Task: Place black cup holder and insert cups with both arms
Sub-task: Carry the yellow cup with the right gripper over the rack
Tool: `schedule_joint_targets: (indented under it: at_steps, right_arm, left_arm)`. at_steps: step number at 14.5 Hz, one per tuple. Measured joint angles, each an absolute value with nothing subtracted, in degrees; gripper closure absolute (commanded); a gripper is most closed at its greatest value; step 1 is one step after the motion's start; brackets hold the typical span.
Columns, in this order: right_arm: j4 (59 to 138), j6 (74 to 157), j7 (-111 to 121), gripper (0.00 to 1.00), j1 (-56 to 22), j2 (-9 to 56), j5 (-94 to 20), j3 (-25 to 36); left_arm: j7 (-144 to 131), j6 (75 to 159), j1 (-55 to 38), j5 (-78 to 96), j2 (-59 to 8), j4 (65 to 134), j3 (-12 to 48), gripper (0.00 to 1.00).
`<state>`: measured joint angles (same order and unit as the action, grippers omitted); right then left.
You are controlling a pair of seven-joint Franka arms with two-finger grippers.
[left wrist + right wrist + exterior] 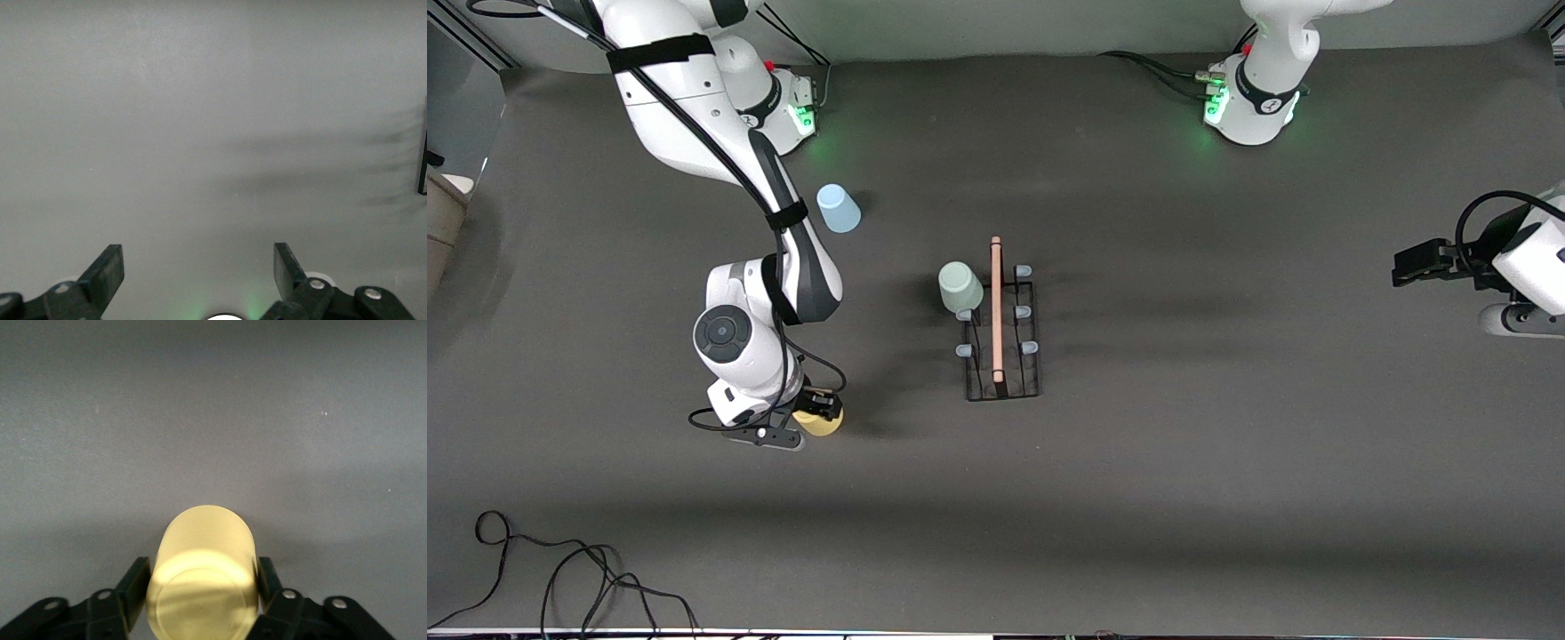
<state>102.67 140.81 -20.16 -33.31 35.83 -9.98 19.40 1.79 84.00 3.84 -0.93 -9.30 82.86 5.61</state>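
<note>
The black cup holder [1003, 331] stands mid-table with its wooden rod handle on top. The pale grey-green cup [960, 287] hangs on one of its pegs on the right arm's side. The light blue cup [838, 208] stands upside down on the mat near the right arm's base. My right gripper [818, 411] is closing on the yellow cup [821, 421], low at the mat; in the right wrist view its fingers [137, 581] are at both sides of the cup [203, 580]. My left gripper [1402, 270] waits open and empty at the left arm's end [199, 257].
The dark mat [1183, 444] covers the table. Loose black cables [578, 578] lie at the front edge toward the right arm's end. A sliver of the holder's wire [423, 167] shows in the left wrist view.
</note>
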Motion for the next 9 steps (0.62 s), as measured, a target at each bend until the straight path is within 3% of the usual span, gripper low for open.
schedule_joint_targets:
  at_steps: [3,9]
  right_arm:
    - [100.50,137.00,-19.95,1.00,-33.30,34.41,-10.02,19.46]
    - [87.63,116.07,-23.40,1.00,-33.76,29.18,-13.50,19.23]
  left_arm:
    - [1.79,84.00,3.84,-0.93,-9.30,82.86,5.61,0.00]
    - [1.78,84.00,3.84,-0.95,-9.30,82.88,5.61,0.00]
